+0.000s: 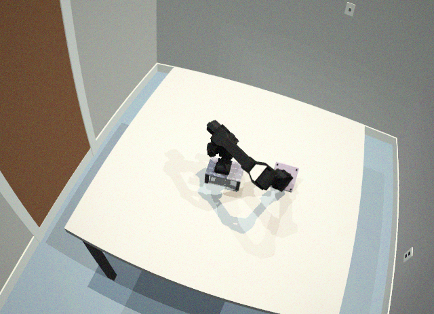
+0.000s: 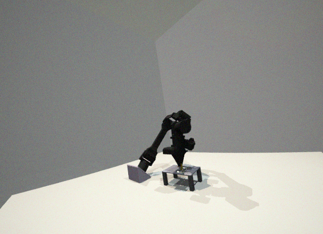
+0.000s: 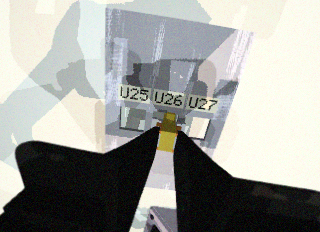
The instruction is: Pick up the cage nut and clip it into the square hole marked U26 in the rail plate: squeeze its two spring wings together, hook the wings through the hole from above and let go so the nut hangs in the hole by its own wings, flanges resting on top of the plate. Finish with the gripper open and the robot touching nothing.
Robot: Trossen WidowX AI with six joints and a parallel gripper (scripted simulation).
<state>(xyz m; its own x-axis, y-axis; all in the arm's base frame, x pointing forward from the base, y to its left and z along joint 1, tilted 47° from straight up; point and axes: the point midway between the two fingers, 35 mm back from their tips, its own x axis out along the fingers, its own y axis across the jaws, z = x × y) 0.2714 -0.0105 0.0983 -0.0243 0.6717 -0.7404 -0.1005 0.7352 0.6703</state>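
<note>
The yellow cage nut [image 3: 167,139] [image 2: 181,167] is between my fingertips, just at the top of the rail plate. My gripper [image 3: 167,133] [image 2: 180,166] is shut on it and points down. The rail plate [image 3: 135,42] [image 2: 170,170] stands on four dark legs. The label U26 [image 3: 168,99] shows just beyond the nut in the wrist view. The nut and fingertips cover most of the U26 hole, so how deep the wings sit in it cannot be told. In the top view the arm hides the nut.
The square holes U25 [image 3: 132,118] and U27 [image 3: 200,128] lie on either side of the nut. A lilac wedge-shaped base [image 2: 135,173] [image 1: 294,175] stands under the arm's foot, beside the plate's stand. The arm's shadows fall across the white table [image 1: 157,216].
</note>
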